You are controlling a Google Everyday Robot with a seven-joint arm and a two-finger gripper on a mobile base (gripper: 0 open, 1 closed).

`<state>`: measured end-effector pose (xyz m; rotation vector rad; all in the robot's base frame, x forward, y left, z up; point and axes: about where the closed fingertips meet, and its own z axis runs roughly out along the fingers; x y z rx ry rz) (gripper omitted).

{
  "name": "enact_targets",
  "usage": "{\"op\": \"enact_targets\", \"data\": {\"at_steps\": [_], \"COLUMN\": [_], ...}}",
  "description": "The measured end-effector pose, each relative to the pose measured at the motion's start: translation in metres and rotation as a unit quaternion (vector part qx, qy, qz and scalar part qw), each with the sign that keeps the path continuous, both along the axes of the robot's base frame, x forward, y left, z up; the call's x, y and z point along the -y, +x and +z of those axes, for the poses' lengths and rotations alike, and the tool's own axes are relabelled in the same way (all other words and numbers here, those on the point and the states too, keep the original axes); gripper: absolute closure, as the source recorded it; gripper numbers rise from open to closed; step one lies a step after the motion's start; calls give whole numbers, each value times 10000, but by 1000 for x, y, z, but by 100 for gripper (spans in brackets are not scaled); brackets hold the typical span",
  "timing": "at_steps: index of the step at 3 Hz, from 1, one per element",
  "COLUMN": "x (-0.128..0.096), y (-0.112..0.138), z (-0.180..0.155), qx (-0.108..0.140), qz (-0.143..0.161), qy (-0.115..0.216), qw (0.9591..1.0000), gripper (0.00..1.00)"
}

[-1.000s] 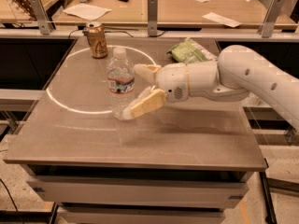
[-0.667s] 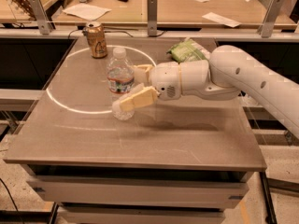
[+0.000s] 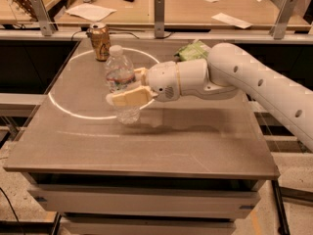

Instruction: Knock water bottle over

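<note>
The water bottle (image 3: 119,75), clear ribbed plastic with a white cap and a red-white label band, stands on the grey table (image 3: 146,146) inside a white circle marking. It leans slightly to the left at the top. My gripper (image 3: 123,86) is closing and reaches in from the right. Its tan near finger (image 3: 128,98) crosses the front of the bottle's lower half. The far finger (image 3: 140,74) lies behind the bottle's right side. The bottle is between the two fingers.
A gold-brown drink can (image 3: 100,41) stands behind the bottle at the table's back edge. A green bag (image 3: 191,51) lies at the back right, partly behind my arm. A desk with papers (image 3: 90,11) runs behind the table.
My gripper has moved left, from beside the bottle to straddling it. The bottle's cap has shifted slightly left. The can has not moved.
</note>
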<state>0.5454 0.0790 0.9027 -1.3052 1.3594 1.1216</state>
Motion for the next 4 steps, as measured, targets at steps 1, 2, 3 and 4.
{"op": "enact_targets", "data": {"at_steps": [1, 2, 3, 4], "x": [10, 29, 44, 44], "y": [3, -1, -9, -10], "z": [18, 31, 29, 28], "qx": [462, 1241, 1855, 1959], "qz": [131, 346, 588, 642], "qy": [-105, -395, -632, -645], "qw": [9988, 9909, 9788, 9764], "gripper": [89, 100, 100, 100]}}
